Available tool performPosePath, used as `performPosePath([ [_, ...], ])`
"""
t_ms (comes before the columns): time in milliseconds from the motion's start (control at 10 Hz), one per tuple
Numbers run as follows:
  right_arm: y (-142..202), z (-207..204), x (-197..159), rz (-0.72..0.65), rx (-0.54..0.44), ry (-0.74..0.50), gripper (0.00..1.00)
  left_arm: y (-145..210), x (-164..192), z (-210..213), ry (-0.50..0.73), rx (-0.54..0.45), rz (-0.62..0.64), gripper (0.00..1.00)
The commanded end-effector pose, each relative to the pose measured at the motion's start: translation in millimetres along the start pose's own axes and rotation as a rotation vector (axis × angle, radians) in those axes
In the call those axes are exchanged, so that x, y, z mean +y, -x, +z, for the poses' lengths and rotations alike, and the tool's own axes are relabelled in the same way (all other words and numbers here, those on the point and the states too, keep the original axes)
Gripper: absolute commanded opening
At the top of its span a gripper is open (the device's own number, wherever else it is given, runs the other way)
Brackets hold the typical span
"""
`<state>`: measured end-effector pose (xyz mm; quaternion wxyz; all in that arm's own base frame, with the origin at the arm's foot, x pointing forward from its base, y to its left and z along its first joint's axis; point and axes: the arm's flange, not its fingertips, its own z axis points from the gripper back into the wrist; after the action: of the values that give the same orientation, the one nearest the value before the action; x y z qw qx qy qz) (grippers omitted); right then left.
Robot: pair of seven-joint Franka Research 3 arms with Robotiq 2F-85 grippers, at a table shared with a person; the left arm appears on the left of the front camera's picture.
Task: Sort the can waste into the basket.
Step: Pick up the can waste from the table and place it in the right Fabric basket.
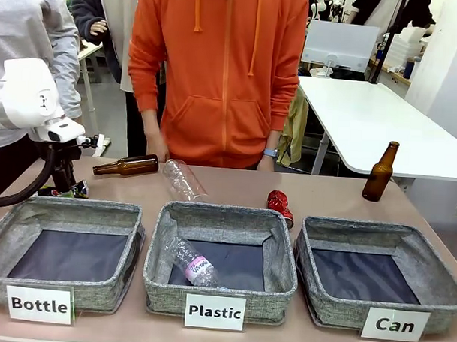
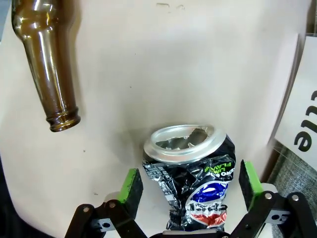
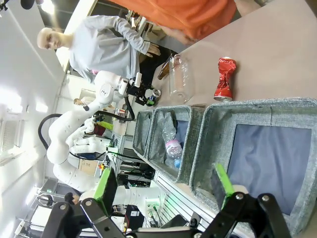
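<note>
The dark multi-coloured crushed can (image 2: 185, 148) lies on the table with its silver round end facing the camera. My left gripper (image 2: 190, 182) is open and straddles it, a green pad (image 2: 131, 186) on each side with small gaps. In the front view this gripper (image 1: 65, 185) is at the far left, behind the "Bottle" basket, with the can (image 1: 78, 188) at its tip. The shiny red can (image 1: 280, 206) lies behind the baskets, right of centre. The "Can" basket (image 1: 316, 241) is at the right. My right gripper (image 3: 165, 183) is open on the near side of the "Can" basket, holding nothing.
A brown bottle (image 1: 127, 166) lies near my left gripper, its neck (image 2: 49, 74) close to the can. A clear plastic bottle (image 1: 185, 179) lies mid-table. Another brown bottle (image 1: 380, 172) stands at the far right. The "Plastic" basket (image 1: 154, 251) holds a plastic bottle. A person in orange stands opposite.
</note>
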<state>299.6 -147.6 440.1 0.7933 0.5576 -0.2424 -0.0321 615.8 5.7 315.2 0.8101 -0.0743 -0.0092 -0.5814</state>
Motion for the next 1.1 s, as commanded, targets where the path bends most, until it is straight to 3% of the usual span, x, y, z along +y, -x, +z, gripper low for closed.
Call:
performPosePath([
  [0, -3, 0, 0, 0.028, -0.017, -0.022, 1.0, 0, 6, 2, 0.0, 0.026, -0.008, 1.0],
  [100, -3, 0, 0, 0.028, -0.017, -0.022, 1.0, -1, 5, 2, -0.004, 0.025, -0.024, 0.9],
  [200, -3, 0, 0, 0.028, -0.017, -0.022, 1.0, -1, 3, 4, -0.014, 0.03, -0.016, 0.4],
  [300, -3, 0, 0, 0.028, -0.017, -0.022, 1.0, -1, 3, 5, -0.019, 0.026, -0.017, 0.3],
  [400, -3, 0, 0, 0.028, -0.017, -0.022, 1.0, -1, 1, 5, -0.023, 0.024, -0.014, 0.0],
  [600, -3, 0, 0, 0.028, -0.017, -0.022, 1.0, -1, 0, 6, -0.038, 0.031, -0.007, 0.0],
  [700, -3, 0, 0, 0.028, -0.017, -0.022, 1.0, 1, -1, 9, -0.047, 0.026, -0.007, 0.06],
  [800, -3, 0, 0, 0.028, -0.017, -0.022, 1.0, 4, -2, 14, -0.059, 0.018, 0.001, 0.0],
  [1000, -3, 0, 0, 0.028, -0.017, -0.022, 1.0, 18, -10, 35, -0.095, -0.039, 0.009, 0.0],
])
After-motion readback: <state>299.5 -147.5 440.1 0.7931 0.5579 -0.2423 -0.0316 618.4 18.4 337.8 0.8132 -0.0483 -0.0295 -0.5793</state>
